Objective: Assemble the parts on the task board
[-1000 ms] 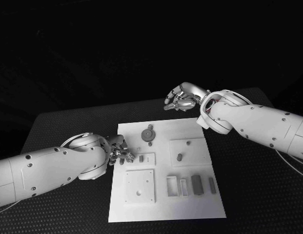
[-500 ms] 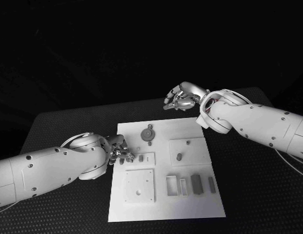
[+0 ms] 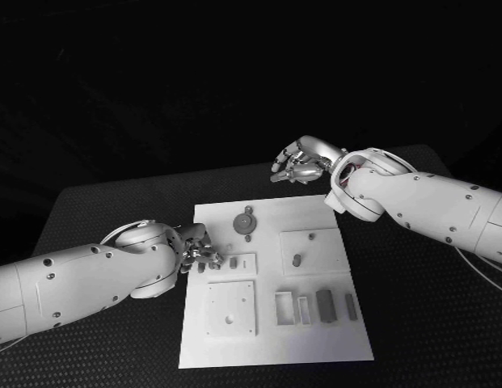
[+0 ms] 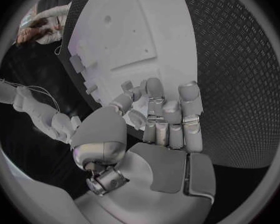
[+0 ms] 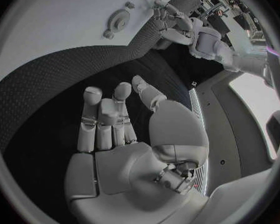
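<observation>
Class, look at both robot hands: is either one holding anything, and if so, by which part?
Nothing is held. The left hand hovers at the task board's edge; the right hand hangs open beyond it.

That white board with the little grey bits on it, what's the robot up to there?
It is set to assemble small grey parts on the task board. The left hand hovers at the board's left edge with its fingers curled, holding nothing visible. The right hand hangs over the black table beyond the far edge, empty.

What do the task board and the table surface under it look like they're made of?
The task board looks like smooth matte white plastic or painted plate: even tone, crisp edges, shallow recesses. The table seems covered in a black textured mat, likely rubber or woven, given its fine diamond pattern in the left wrist view. Neither is certain.
</observation>
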Controlling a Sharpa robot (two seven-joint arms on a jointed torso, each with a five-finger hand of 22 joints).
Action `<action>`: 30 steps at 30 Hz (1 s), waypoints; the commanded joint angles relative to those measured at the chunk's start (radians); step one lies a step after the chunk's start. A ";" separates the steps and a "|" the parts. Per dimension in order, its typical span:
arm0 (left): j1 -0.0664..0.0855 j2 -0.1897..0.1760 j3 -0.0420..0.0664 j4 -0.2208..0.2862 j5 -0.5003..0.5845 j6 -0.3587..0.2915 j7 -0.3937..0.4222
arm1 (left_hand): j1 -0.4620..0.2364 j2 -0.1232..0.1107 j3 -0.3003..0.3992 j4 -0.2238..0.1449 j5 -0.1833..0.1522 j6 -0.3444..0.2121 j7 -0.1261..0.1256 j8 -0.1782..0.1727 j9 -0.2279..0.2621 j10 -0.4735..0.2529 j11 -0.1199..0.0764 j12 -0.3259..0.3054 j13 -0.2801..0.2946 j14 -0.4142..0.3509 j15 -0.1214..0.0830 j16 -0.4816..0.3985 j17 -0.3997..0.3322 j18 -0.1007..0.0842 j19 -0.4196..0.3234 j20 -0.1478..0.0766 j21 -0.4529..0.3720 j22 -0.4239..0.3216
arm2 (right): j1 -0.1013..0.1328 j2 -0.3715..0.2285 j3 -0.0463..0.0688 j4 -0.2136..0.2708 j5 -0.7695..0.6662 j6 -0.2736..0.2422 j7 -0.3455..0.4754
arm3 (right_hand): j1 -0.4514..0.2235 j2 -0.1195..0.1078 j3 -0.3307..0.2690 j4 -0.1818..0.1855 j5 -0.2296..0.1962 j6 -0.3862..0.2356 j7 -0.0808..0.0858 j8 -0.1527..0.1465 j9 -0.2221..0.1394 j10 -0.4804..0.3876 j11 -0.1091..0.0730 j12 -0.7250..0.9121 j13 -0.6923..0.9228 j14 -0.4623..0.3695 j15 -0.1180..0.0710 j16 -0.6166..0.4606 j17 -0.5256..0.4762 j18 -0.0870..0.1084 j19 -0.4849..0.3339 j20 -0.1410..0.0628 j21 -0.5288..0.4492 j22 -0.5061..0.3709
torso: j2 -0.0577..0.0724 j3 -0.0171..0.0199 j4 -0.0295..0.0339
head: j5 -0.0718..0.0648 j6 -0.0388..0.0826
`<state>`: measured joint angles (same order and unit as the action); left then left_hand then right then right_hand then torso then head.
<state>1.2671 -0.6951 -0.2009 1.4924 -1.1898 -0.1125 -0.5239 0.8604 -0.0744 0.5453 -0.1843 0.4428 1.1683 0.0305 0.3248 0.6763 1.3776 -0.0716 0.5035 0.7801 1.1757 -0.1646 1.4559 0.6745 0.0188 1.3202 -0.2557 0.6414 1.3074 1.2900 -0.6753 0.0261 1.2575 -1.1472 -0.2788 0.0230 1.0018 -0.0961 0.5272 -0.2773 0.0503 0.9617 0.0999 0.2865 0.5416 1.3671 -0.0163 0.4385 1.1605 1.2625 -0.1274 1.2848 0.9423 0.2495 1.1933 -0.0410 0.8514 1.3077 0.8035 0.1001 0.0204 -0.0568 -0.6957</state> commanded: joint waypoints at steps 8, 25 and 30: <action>-0.006 0.004 -0.004 0.001 0.003 0.012 0.011 | -0.032 -0.045 0.001 0.059 -0.041 -0.002 0.005 0.003 0.001 -0.009 0.000 0.007 -0.005 0.002 -0.014 -0.005 0.001 0.035 0.000 -0.012 -0.008 0.017 | 0.000 0.001 0.001 0.000 -0.001 0.015 0.007 | -0.010 0.001 -0.002 0.002 -0.001 -0.007 0.000 -0.006 0.001 -0.003 0.002 -0.005 0.001 0.000 0.004 -0.006 0.002 0.012 0.002 -0.004 -0.005 0.017 | 0.000 0.0004 -0.0003 | 0.000 0.000; -0.007 0.000 -0.003 -0.007 0.014 -0.012 0.012 | -0.048 -0.062 0.002 0.096 -0.059 -0.003 0.004 0.005 0.002 -0.009 -0.001 0.011 -0.007 0.003 -0.015 -0.005 0.002 0.036 0.001 -0.014 -0.010 0.018 | -0.001 0.001 0.001 -0.001 -0.001 0.018 0.006 | -0.009 0.002 -0.001 0.002 -0.001 -0.008 0.001 -0.007 0.001 -0.004 0.002 -0.005 0.001 0.000 0.005 -0.007 0.002 0.012 0.002 -0.004 -0.005 0.017 | 0.000 0.0009 -0.0006 | 0.001 0.002; -0.007 -0.003 -0.003 -0.011 0.021 -0.015 0.011 | -0.056 -0.082 0.004 0.124 -0.114 -0.004 0.003 0.006 0.002 -0.010 -0.002 0.014 -0.008 0.004 -0.015 -0.005 0.003 0.037 0.002 -0.015 -0.010 0.019 | -0.001 0.001 0.001 -0.002 -0.001 0.018 0.006 | -0.009 0.001 -0.001 0.002 -0.001 -0.008 0.001 -0.007 0.001 -0.004 0.002 -0.005 0.001 0.000 0.005 -0.007 0.002 0.012 0.002 -0.004 -0.005 0.017 | 0.000 0.0004 -0.0010 | 0.000 0.002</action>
<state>1.2617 -0.6973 -0.2033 1.4831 -1.1802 -0.1204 -0.5191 0.8012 -0.1493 0.5496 -0.0628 0.3347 1.1711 0.0344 0.3254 0.6798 1.3740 -0.0753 0.5116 0.7726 1.1791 -0.1753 1.4558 0.6769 0.0189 1.3204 -0.2629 0.6349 1.3081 1.2898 -0.6747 0.0261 1.2558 -1.1473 -0.2725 0.0225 1.0018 -0.0961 0.5272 -0.2773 0.0503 0.9619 0.0996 0.2830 0.5413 1.3671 -0.0163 0.4385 1.1602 1.2625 -0.1274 1.2848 0.9423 0.2495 1.1930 -0.0407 0.8514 1.3077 0.8035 0.1007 0.0197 -0.0564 -0.6937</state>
